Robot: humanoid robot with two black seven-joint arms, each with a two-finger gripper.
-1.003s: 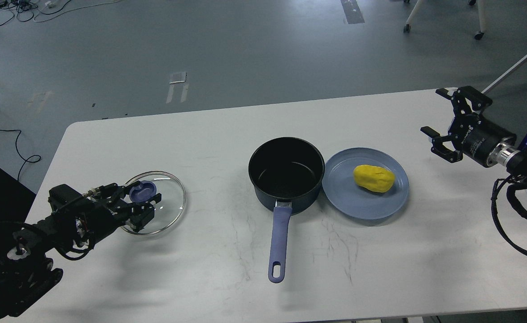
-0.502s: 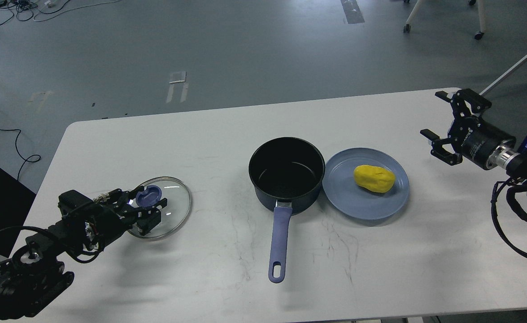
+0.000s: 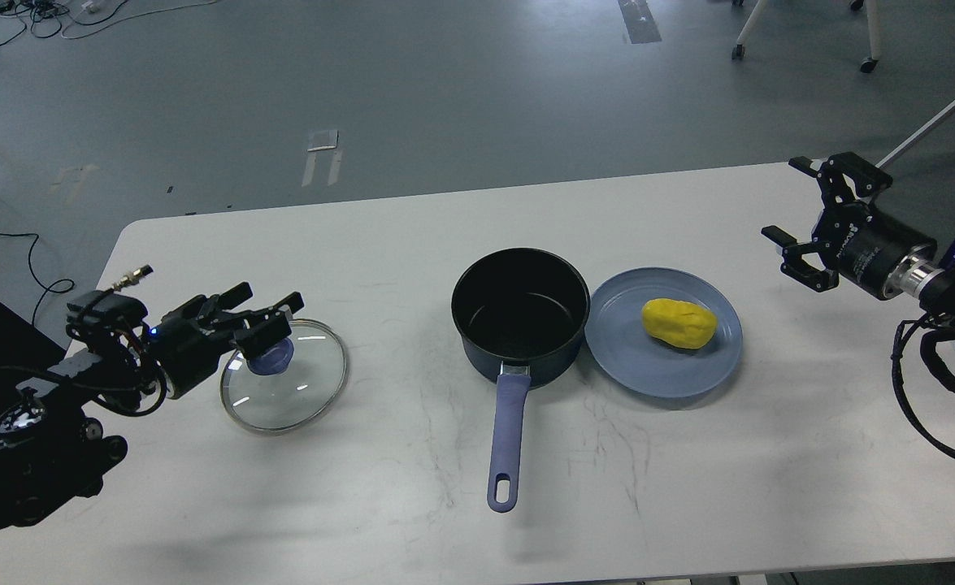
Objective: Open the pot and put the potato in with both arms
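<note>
The pot (image 3: pixel 520 313) stands uncovered at the table's middle, black inside and empty, its blue handle (image 3: pixel 505 443) pointing toward me. The yellow potato (image 3: pixel 679 322) lies on a blue plate (image 3: pixel 631 357) touching the pot's right side. The glass lid (image 3: pixel 298 390) with its blue knob (image 3: pixel 271 357) lies flat on the table at the left. My left gripper (image 3: pixel 264 305) is open just above the knob and holds nothing. My right gripper (image 3: pixel 784 201) is open and empty above the table's right end, well right of the plate.
The white table (image 3: pixel 412 219) ends close to the lid on the left and close to my right gripper on the right. Chair legs and cables lie on the grey floor beyond.
My left gripper set the lid down, let go of the knob and rose a little above it. The right gripper has hardly moved.
</note>
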